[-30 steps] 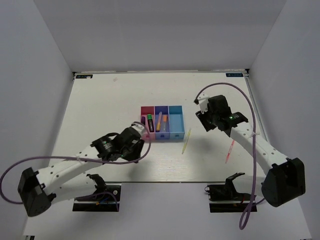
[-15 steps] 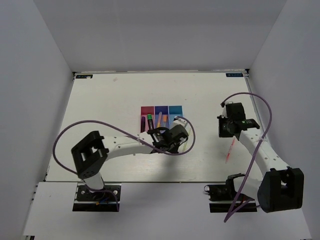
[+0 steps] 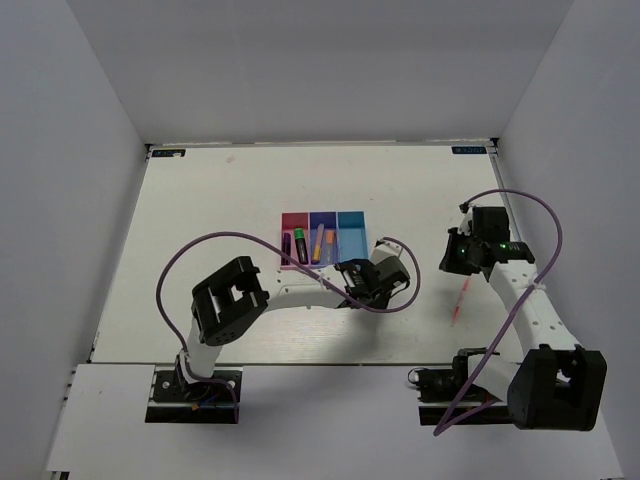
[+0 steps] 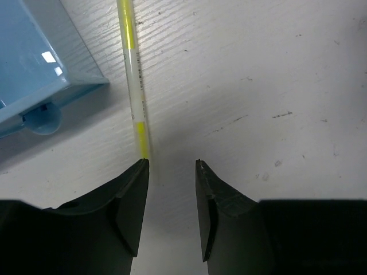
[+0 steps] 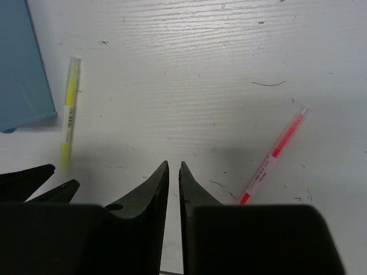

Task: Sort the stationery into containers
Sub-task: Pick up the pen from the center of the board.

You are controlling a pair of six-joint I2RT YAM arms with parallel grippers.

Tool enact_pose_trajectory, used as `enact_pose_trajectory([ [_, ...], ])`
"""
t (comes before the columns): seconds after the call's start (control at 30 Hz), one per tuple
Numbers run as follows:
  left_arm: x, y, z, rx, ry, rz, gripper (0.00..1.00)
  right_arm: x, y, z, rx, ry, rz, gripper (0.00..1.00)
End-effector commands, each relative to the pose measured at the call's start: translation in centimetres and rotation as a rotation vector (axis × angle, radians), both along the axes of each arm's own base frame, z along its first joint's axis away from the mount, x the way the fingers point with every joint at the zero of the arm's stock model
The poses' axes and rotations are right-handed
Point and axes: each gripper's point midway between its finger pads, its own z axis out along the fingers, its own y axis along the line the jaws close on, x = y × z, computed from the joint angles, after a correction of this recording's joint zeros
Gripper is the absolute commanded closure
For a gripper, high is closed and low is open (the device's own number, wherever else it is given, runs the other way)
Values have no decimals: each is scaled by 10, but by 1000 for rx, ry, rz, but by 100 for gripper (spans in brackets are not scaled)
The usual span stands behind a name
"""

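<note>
The three joined bins stand mid-table: pink [image 3: 291,222], blue [image 3: 321,220], teal [image 3: 352,222]. The pink bin holds the purple marker [image 3: 287,246] and the green-capped marker [image 3: 300,243]. The blue bin holds two orange-tipped highlighters [image 3: 318,240]. The thin yellow pen [image 4: 133,86] lies on the table right of the teal bin [image 4: 34,74]. My left gripper [image 4: 171,162] is open and low, its left fingertip at the pen's near end. The thin pink pen [image 3: 461,300] lies further right. My right gripper [image 5: 174,163] is shut and empty, between the pink pen [image 5: 275,154] and the yellow pen [image 5: 69,114].
The left arm reaches across the table in front of the bins, its purple cable [image 3: 200,250] looping above it. The right arm's cable [image 3: 540,215] arcs at the right. White walls enclose the table on three sides.
My left arm has swung right from the pink bin to the yellow pen, past the teal bin. My right arm has drawn back to the right, toward the pink pen.
</note>
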Motion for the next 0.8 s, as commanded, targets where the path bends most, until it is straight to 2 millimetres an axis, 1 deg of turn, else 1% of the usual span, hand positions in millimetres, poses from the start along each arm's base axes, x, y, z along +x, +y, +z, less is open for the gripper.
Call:
enact_pose_trajectory([
  [0.0, 7, -9, 14, -23, -37, 27, 51, -2, 8, 8, 68, -16, 9, 84],
  [0.07, 8, -7, 6, -5, -35, 32, 51, -4, 9, 7, 75, -14, 8, 84],
  [0.13, 10, -8, 5, 0, -42, 36, 51, -2, 1, 9, 86, -25, -18, 84],
  [0.37, 18, -7, -2, 20, -56, 53, 52, -4, 0, 9, 120, -18, -32, 84],
  [0.53, 20, -2, -14, 43, -35, 67, 57, -4, -3, 10, 134, -21, -45, 84],
  [0.67, 16, 3, -24, 68, -17, 72, 62, -3, -5, 12, 145, -24, -61, 84],
  [0.73, 13, 5, -30, 86, -10, 71, 62, -4, -5, 14, 152, -29, -60, 84],
  [0.77, 12, 8, -33, 100, -7, 76, 65, -3, -5, 13, 160, -28, -63, 84],
])
